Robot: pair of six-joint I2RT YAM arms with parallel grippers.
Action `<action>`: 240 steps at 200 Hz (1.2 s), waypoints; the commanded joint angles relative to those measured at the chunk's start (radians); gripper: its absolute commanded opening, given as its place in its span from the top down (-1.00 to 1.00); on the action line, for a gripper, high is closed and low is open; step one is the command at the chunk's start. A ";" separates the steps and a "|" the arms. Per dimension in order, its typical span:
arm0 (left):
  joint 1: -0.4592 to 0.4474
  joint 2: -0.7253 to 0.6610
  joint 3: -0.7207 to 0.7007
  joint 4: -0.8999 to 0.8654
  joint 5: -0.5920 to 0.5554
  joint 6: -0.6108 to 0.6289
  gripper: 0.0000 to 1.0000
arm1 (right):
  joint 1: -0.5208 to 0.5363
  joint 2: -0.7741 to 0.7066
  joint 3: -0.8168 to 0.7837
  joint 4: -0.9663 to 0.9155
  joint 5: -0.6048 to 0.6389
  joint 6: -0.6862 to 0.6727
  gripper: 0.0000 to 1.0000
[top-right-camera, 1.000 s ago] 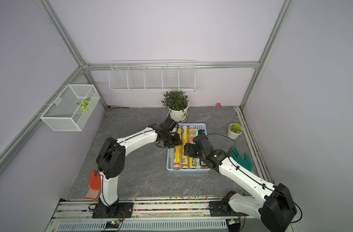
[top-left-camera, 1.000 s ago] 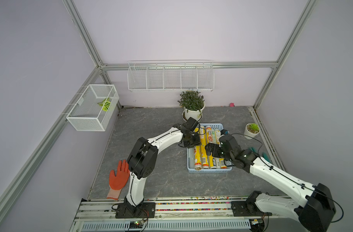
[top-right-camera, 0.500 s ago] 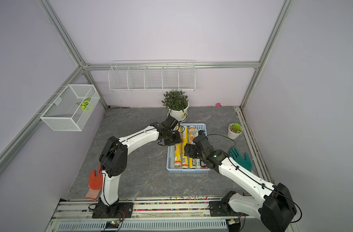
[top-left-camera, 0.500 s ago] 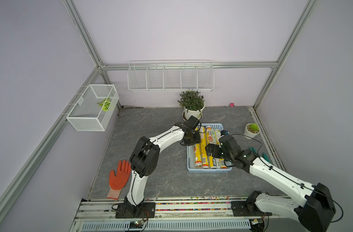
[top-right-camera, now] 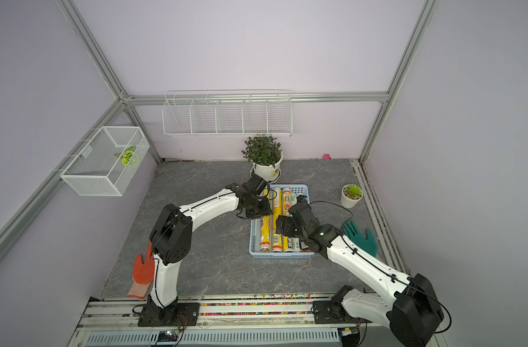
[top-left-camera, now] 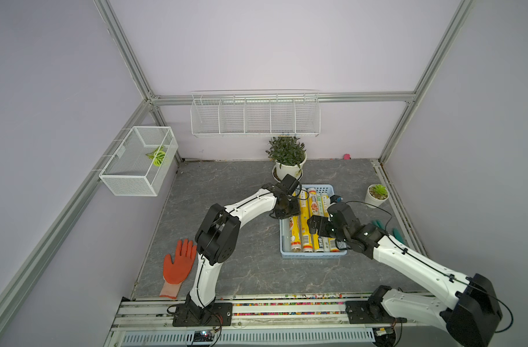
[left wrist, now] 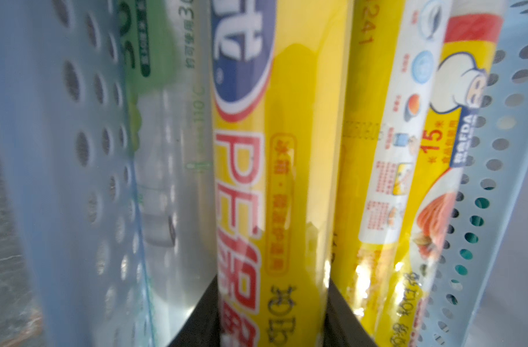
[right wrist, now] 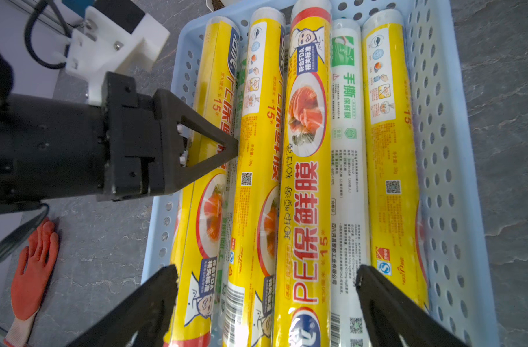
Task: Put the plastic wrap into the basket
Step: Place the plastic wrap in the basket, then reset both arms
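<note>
Lilac walls and aluminium posts enclose a grey, marble-veined tabletop (top-left-camera: 226, 186). On it sits the shallow light-blue plastic basket (top-left-camera: 312, 256) with perforated sides, and both arms reach over it.

The plastic wrap (top-left-camera: 305, 234), long slim rolls in glossy film, lies lengthwise in the basket. All the rolls in view are already inside. Most are yellow with red lettering and orange food prints. A white roll with a green label (right wrist: 346, 120) lies among them, and more rolls show in the gaps beneath.

The left gripper (left wrist: 271, 312) has its black fingers (left wrist: 196, 318) clamped on either side of a yellow roll with red "PE" print (left wrist: 256, 180). This roll lies parallel to its neighbours, between a clear green-printed roll (left wrist: 172, 150) and another yellow one. The right gripper (right wrist: 265, 273) hangs over the near end of the stack with its fingers spread wide, holding nothing.

The step in hand looks like the release of that last roll. The film is slick and the rolls are round, so a sideways pull could set the neighbours rolling. The fingers should part only enough to clear the roll, then rise straight up out of the narrow gaps. The basket walls are thin and flexible-looking, so the left wrist should avoid pressing on the rim. The right arm is best kept high and clear.
</note>
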 commanded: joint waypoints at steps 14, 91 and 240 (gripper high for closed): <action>-0.004 -0.048 0.003 -0.046 -0.043 0.015 0.06 | -0.006 -0.006 -0.009 -0.009 0.006 -0.002 -0.96; -0.004 -0.124 -0.031 -0.031 -0.046 0.037 -0.09 | -0.018 -0.046 0.000 -0.054 0.060 -0.025 -0.96; 0.054 -0.718 -0.543 0.216 -0.691 0.132 -0.72 | -0.384 -0.197 -0.126 -0.004 0.258 -0.252 -0.95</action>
